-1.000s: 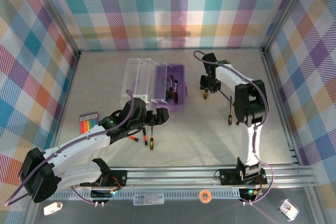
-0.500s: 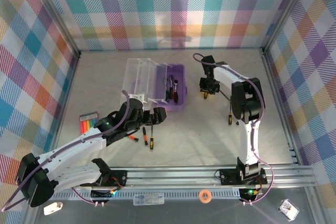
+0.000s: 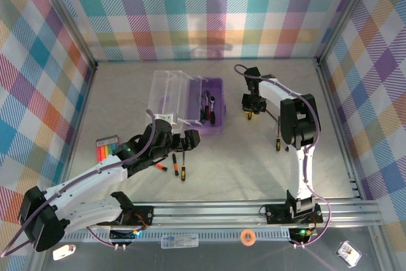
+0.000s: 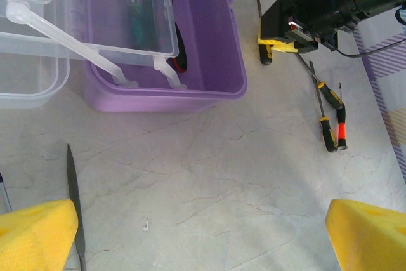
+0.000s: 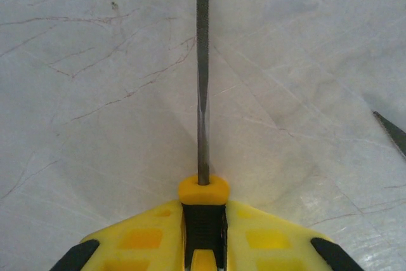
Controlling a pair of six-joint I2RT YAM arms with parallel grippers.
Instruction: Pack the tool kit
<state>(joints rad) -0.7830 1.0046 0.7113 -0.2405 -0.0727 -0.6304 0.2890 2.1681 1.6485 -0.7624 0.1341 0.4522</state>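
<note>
The right gripper (image 5: 203,249) clamps its yellow pads (image 5: 141,239) on a black-and-yellow-handled tool (image 5: 202,93), thin shaft pointing straight ahead over the pale table (image 5: 95,131), a second tool's tip (image 5: 391,131) ahead-right.

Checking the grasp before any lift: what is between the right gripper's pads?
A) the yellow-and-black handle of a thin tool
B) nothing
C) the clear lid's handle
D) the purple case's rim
A: in the right wrist view the right gripper has its yellow pads pressed on both sides of the thin tool at its handle, shaft pointing away.
</note>
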